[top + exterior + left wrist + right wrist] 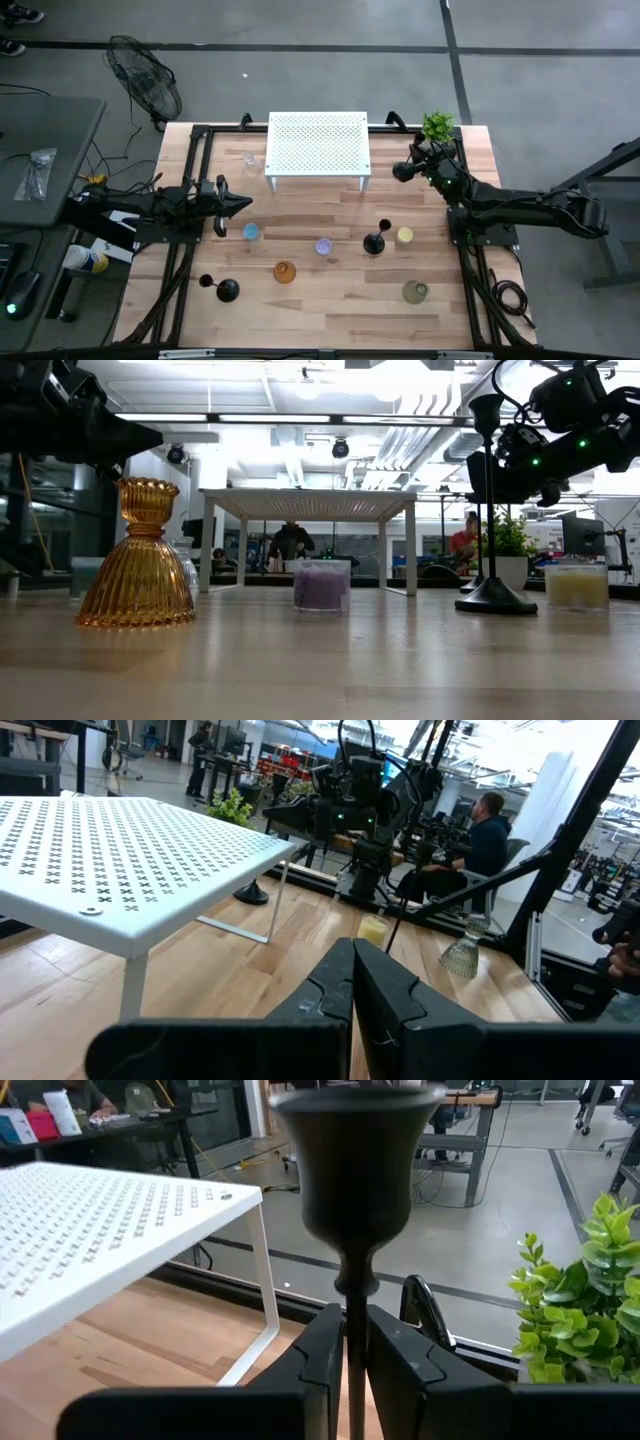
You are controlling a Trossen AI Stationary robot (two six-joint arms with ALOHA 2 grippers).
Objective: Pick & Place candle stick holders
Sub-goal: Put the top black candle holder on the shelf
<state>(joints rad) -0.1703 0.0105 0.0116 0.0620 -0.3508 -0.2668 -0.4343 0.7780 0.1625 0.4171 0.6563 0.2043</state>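
My right gripper [412, 168] is shut on a slim black candlestick [357, 1170] at the table's far right, beside the green potted plant [437, 125]. Its round base [402, 172] shows dark below the fingers. A second black candlestick [373, 243] stands on its base right of centre and shows tall in the low view [492, 596]. A third candlestick [228, 290] stands at the near left. My left gripper [240, 205] is shut and empty at the left, above the table, near a blue glass holder [251, 232]. My right gripper pinches the candlestick's thin stem [352, 1295] between its two fingers, just below the cup. The fingers come level from the table's right and lie across the stem. The candlestick stands upright; I cannot tell whether its base is clear of the table.
A white perforated shelf [318, 145] stands at the far middle, with a clear glass [252, 160] at its left. Purple [323, 246], amber [285, 272], yellow [404, 236] and olive [415, 292] glass holders stand across the middle and near right. People sit beyond the table.
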